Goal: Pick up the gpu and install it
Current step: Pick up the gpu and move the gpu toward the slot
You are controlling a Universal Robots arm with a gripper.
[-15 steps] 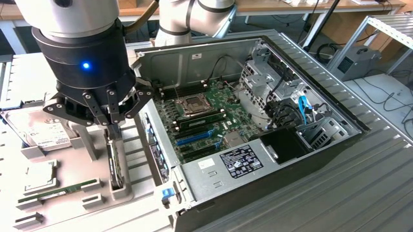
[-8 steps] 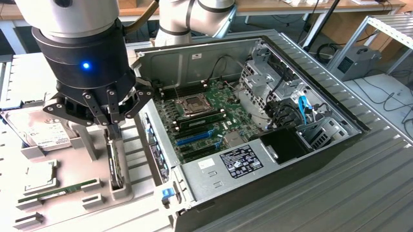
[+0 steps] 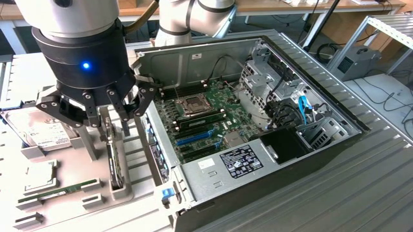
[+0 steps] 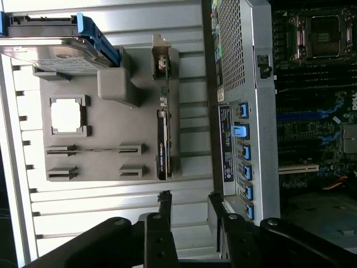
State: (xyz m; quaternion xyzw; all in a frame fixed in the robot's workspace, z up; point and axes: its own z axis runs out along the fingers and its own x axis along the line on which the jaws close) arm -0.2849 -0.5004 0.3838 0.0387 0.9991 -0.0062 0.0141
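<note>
Hovering over grey parts tray (image 3: 67, 169) (image 4: 111, 128): claw (image 3: 115, 126) (image 4: 189, 198), fingers spread, nothing pinched between them. Gpu (image 3: 115, 164) (image 4: 162, 148) standing on edge in tray's long slot, along tray side nearest computer case (image 3: 213, 58) (image 4: 237, 56), below claw and not gripped. Silver hard drive (image 3: 38, 130) (image 4: 50, 50) propped at one end of tray. Green memory stick (image 3: 58, 192) (image 4: 92, 149) standing on edge in tray, well apart from gpu. Case open, motherboard exposed, just beside tray on ribbed tabletop (image 3: 361, 183).
</note>
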